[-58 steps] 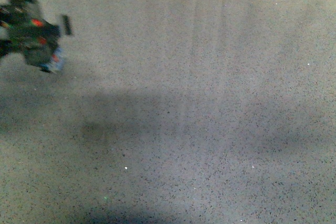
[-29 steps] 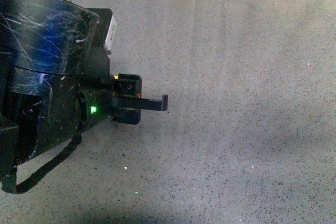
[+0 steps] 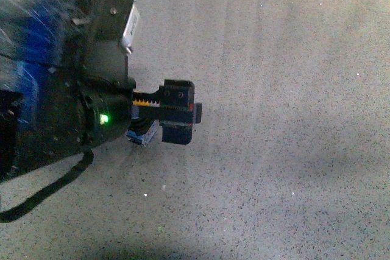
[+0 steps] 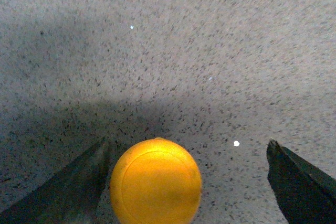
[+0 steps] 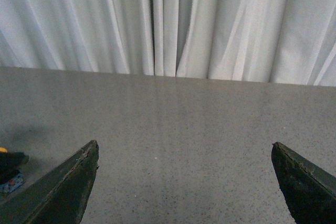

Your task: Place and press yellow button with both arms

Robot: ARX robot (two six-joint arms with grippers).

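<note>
The yellow button's domed cap (image 4: 156,179) fills the lower middle of the left wrist view. It stands on the table between my left gripper's (image 4: 187,145) open fingers, close beside one finger (image 4: 79,187) and well apart from the other (image 4: 299,182). From the front, the left arm (image 3: 61,89) covers the table's left side. Its gripper (image 3: 183,120) points right, and the button's blue base (image 3: 141,137) peeks out beneath it. My right gripper (image 5: 181,150) is open over bare table, holding nothing. The button (image 5: 9,169) shows at the edge of its view.
The speckled grey table (image 3: 292,120) stretches to the right of the left arm. White curtains (image 5: 168,19) hang along its far edge. A black cable loop (image 3: 49,190) trails under the left arm.
The left arm swung in from the far left to cover the table's left side. In the last half second its gripper turned, and the button's blue base now shows beneath it.
</note>
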